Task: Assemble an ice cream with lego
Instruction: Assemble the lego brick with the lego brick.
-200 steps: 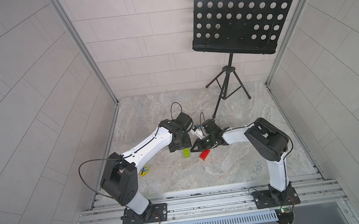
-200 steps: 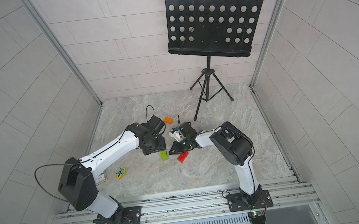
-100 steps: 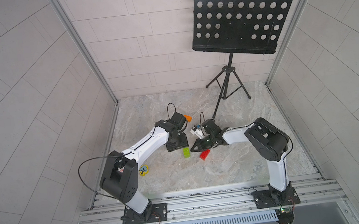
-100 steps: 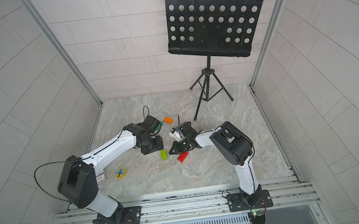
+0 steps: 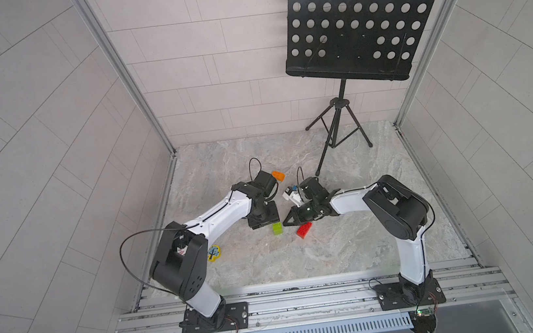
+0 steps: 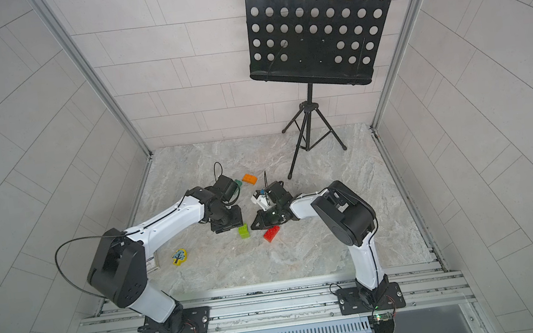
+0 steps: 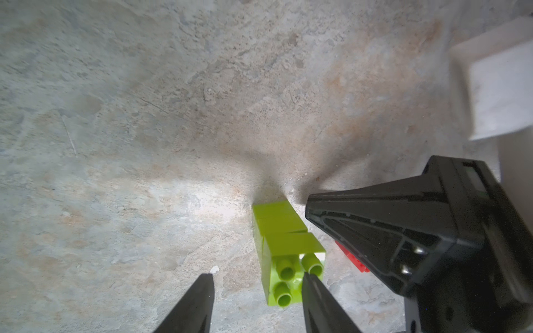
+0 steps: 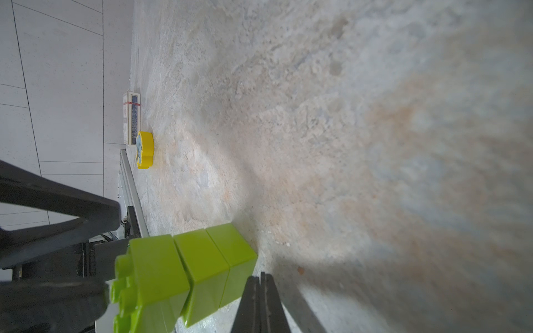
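- Lime-green studded plastic stem (image 5: 277, 228): small bricks already pressed together, standing studs-up on the marble-patterned floor (image 5: 336, 251), just left of frame centre in both top views. That is all you have built so far.
- Left gripper (image 7: 256, 288): over the stem with its fingers spread. One finger (image 7: 317, 299) overlaps the studded top and the other stands clear. No pinch visible.
- Right gripper (image 8: 261, 278): fingers pressed together, empty, tip just beside the stem's lower part. Cannot tell whether it touches.
- Left to do, by my reading:
  - Long red studded brick (image 5: 304, 230) lies loose just right of the stem.
  - Rounded orange brick (image 5: 278, 175) sits farther up the frame.
  - Dark green brick (image 6: 238, 184) peeks out behind the left wrist.
  - None of these is stacked.
- Around: flat yellow piece with a tree picture (image 6: 179, 256) and a small box (image 6: 151, 264) at lower left, well apart. Black perforated music stand (image 5: 358, 27) at upper right.
- In your way: the right gripper crowds both the stem and the red brick, so mind it when reaching in.
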You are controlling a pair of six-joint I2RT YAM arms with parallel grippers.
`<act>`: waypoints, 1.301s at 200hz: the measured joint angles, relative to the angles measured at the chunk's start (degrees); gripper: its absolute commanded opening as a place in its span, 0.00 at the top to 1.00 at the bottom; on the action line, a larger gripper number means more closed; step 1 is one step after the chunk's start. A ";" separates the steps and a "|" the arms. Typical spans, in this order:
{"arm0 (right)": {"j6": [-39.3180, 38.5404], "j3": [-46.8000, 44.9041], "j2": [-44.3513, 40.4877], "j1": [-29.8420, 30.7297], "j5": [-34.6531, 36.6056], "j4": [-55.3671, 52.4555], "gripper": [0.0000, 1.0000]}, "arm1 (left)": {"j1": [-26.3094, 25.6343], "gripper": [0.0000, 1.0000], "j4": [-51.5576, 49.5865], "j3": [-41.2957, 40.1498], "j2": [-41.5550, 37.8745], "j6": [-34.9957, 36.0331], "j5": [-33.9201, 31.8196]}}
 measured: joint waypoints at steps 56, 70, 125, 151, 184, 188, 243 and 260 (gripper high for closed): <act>0.02 0.00 0.00 0.00 -0.04 0.02 0.99 | 0.02 0.49 1.86 -2.23 0.00 -1.92 1.25; 0.02 0.00 0.00 0.00 -0.04 0.04 0.99 | 0.20 0.50 2.45 -2.69 -0.17 -2.51 1.70; 0.02 0.22 0.00 0.26 -0.04 0.09 0.99 | 0.20 0.54 4.09 -3.91 -0.72 -4.63 2.56; 0.02 0.24 0.00 0.33 -0.02 0.04 0.99 | 0.22 0.55 4.85 -4.52 -0.90 -4.96 2.93; 0.02 0.33 0.00 0.33 0.22 0.04 0.99 | 0.20 0.57 6.03 -5.44 -1.46 -4.92 3.04; 0.02 0.33 0.00 0.33 0.31 0.04 0.99 | 0.20 0.57 6.23 -5.62 -1.57 -4.90 3.02; -0.39 0.33 0.00 0.33 1.07 -0.39 0.99 | 0.20 0.54 7.48 -6.56 -2.16 -4.85 3.02; -0.61 0.33 -0.02 0.33 1.86 -0.72 0.97 | 0.22 0.48 7.41 -6.56 -2.21 -4.68 2.71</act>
